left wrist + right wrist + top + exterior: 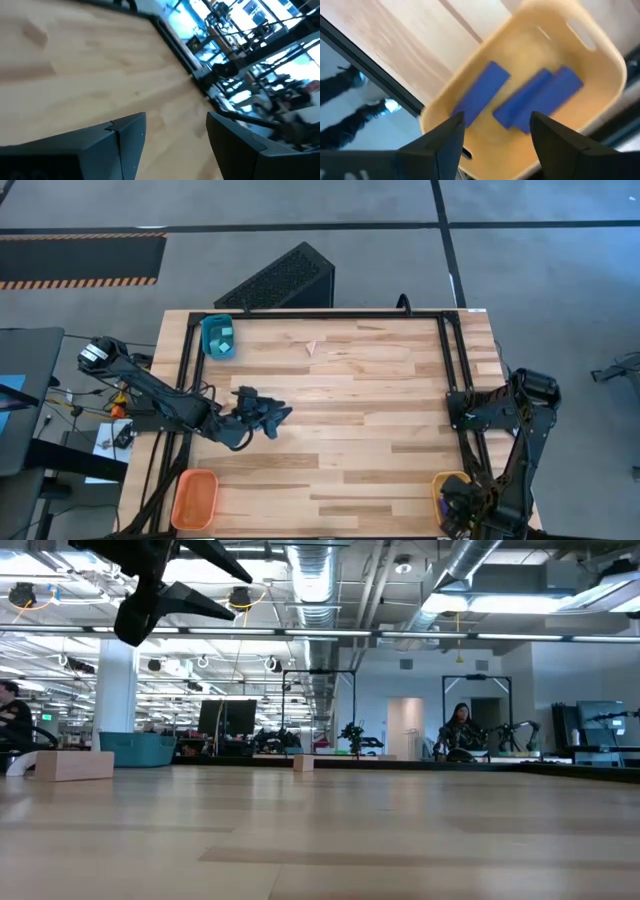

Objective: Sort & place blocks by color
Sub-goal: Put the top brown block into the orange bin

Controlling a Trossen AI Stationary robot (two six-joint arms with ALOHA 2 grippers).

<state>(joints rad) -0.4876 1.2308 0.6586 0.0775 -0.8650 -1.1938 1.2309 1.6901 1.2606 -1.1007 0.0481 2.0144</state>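
Observation:
My left gripper (283, 418) is open and raised over the table's left middle; it holds nothing, and bare wood shows between its fingers (175, 120). In the low view it hangs high (235, 585). My right gripper (455, 502) is open over the yellow tray (443, 480) at the near right corner. Dark blue bars (520, 105) lie flat on that tray's floor (600, 55), below the fingers (497, 120). Light cyan cubes (224, 340) sit in the teal tray (211, 330) at the far left. A small pale wood piece (312, 347) lies on the table's far middle (303, 762).
An orange tray (195, 498) sits at the near left corner. A larger pale wood block (75, 765) stands near the teal tray (140, 748) in the low view. A black frame rail (450, 350) borders the table's far, left and right sides. People show in the room behind.

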